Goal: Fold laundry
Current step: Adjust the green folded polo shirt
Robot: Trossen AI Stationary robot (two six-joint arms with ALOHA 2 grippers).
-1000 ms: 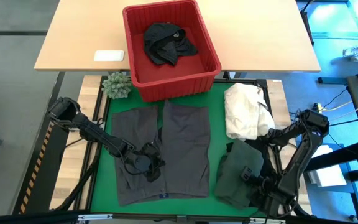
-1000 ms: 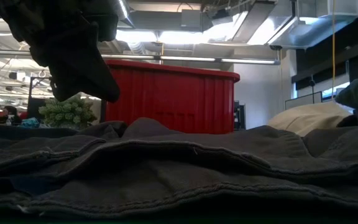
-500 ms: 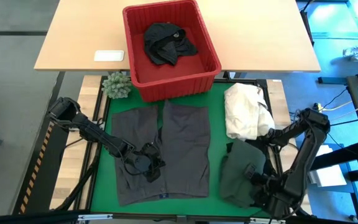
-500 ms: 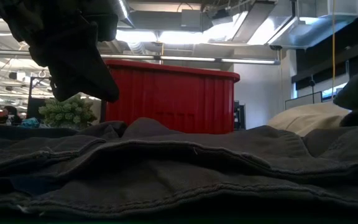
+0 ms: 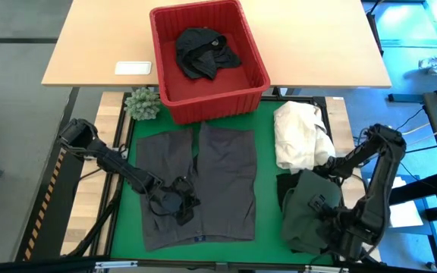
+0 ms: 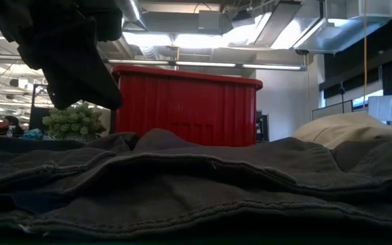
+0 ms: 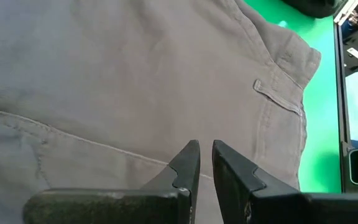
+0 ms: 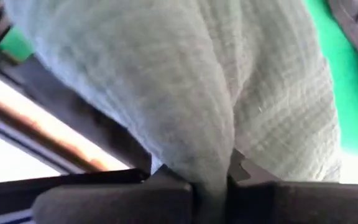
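Presently dark green garment (image 5: pixel 309 216) bunched at 4 o'clock on green mat (image 5: pixel 268 189), pinched in clamped right gripper (image 5: pixel 326 220). Grey shorts (image 5: pixel 199 182) spread flat at centre; left gripper (image 5: pixel 177 206), nearly closed, empty, above them. Black garment (image 5: pixel 203 51) in red basket (image 5: pixel 169 98) at 12 o'clock.

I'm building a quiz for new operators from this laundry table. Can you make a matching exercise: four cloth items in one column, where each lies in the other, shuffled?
Items:
1. black garment
2. grey shorts
3. green garment
4. cream-white cloth heap

Places:
A. spread flat on the green mat
B. pinched in the right gripper
C. inside the red basket
D. bunched at the mat's right edge, beside the basket

Pairs: 1-C, 2-A, 3-B, 4-D
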